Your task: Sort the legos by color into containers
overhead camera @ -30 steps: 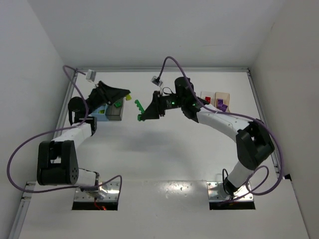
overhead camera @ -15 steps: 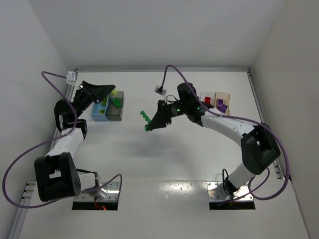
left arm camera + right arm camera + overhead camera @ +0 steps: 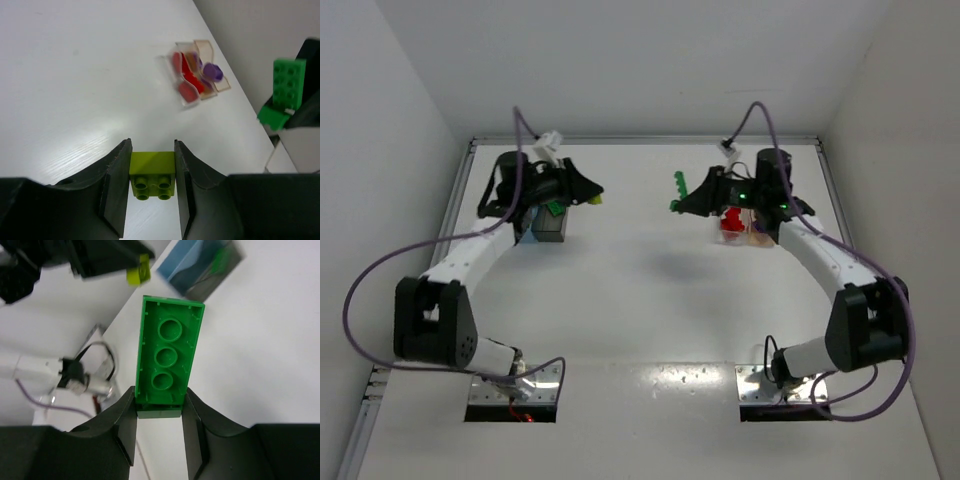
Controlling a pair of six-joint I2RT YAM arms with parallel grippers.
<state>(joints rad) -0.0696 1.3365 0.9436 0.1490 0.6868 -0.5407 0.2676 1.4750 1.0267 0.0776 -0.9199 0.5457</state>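
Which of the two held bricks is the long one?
The green brick in the right pincer, with three tubes showing underneath. The lime brick in the left pincer is short.

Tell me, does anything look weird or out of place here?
Nothing is spilled or broken. One oddity: the right gripper holds the long green plastic brick near the clear bin of red bricks, far from the dark grey bin holding a green one.
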